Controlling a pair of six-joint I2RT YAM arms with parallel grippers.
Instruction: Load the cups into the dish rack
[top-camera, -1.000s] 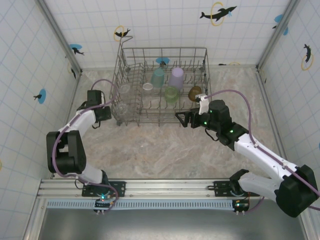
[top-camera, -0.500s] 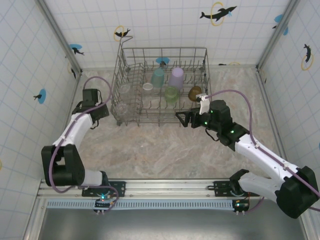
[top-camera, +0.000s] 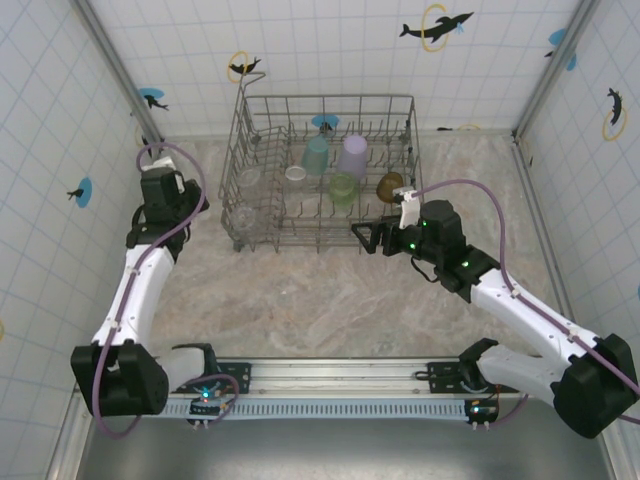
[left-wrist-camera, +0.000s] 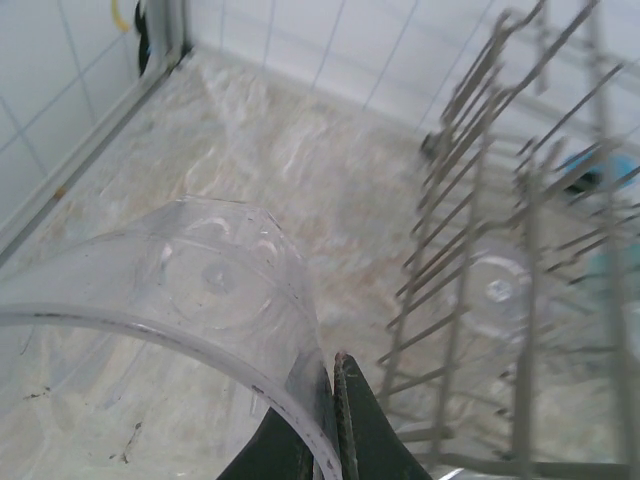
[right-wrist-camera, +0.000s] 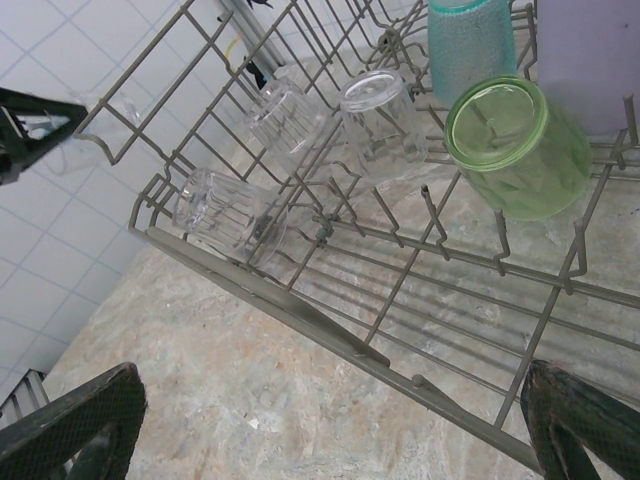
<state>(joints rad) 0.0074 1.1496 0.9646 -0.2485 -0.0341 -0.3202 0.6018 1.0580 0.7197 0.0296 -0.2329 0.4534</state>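
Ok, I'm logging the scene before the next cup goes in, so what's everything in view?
dish rack: one, grey wire, far middle of the table
teal cup: one, in the rack, toward the back
lavender cup: one, in the rack, right of the teal one
light green cup: one, in the rack, in front of those two
amber cup: one, by the rack's right wall
clear cups: three, see-through, in the rack's left part
held clear cup: one, see-through, outside the rack's left side
table: one, beige marbled
dolphin decals: several, dark or blue, on the white tiled walls
left gripper: shut on the held clear cup's rim
right gripper: open, at the rack's near right corner
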